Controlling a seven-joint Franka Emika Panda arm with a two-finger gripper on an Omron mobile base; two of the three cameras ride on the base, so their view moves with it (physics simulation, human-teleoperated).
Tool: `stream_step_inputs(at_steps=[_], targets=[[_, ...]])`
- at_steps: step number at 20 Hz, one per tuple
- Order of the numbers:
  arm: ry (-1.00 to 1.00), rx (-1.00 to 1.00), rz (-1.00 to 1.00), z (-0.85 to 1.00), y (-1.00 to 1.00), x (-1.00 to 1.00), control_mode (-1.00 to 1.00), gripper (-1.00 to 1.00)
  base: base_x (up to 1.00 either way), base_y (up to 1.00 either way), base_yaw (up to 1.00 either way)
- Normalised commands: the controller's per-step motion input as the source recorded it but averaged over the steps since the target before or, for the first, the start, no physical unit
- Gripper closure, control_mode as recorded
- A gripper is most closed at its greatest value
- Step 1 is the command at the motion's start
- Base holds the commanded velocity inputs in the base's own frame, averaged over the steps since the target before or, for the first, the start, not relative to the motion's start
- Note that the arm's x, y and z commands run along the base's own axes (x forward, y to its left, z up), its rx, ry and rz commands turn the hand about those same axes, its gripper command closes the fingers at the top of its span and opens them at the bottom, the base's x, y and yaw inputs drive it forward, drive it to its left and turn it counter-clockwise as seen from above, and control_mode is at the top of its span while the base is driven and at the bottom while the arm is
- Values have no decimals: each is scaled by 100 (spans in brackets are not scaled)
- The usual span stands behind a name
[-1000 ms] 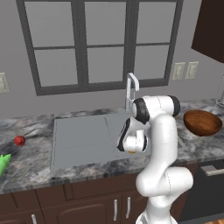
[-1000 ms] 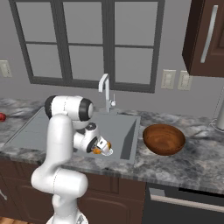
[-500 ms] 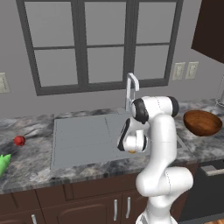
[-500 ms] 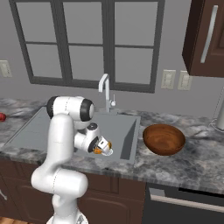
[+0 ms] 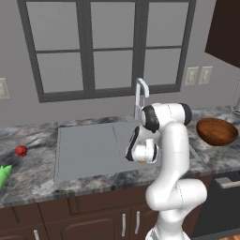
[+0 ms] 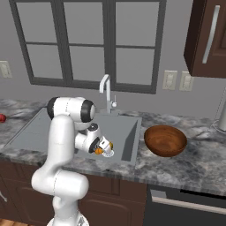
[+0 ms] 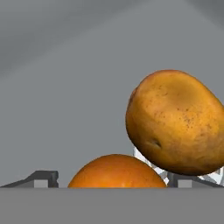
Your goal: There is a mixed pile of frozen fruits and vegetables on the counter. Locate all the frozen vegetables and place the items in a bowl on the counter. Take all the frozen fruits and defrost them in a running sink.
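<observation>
Two orange balls, one brownish orange (image 7: 175, 127), one bright orange (image 7: 116, 171), crowding the path ahead, tall pale gooseneck tap (image 6: 105, 92) behind, grey ribbed drainboard (image 5: 86, 147) open.

Base views flank sink (image 5: 89, 150), hand view close inside

Arm (image 5: 171, 154): glossy white rounded segments, centre-right of frame. Dark bands at the joints. Bulbous white base link below.

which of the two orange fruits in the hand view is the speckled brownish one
The upper right one: dull brownish orange with dark speckles and a dimple, elongated in shape. The other fruit, low at the bottom edge, is smooth, brighter orange and rounder.
</observation>
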Motion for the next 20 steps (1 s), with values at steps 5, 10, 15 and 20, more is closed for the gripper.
stream_step_inputs(at_steps=[5, 10, 15, 20], targets=[[-11, 0, 0, 7, 2, 4, -100, -100, 0, 0, 0], [-17, 0, 0, 19, 0, 0, -100, -100, 0, 0, 0], [-18, 0, 0, 33, 0, -2, -100, -100, 0, 0, 0], [-16, 1, 0, 41, 0, -7, -100, -100, 0, 0, 0]])
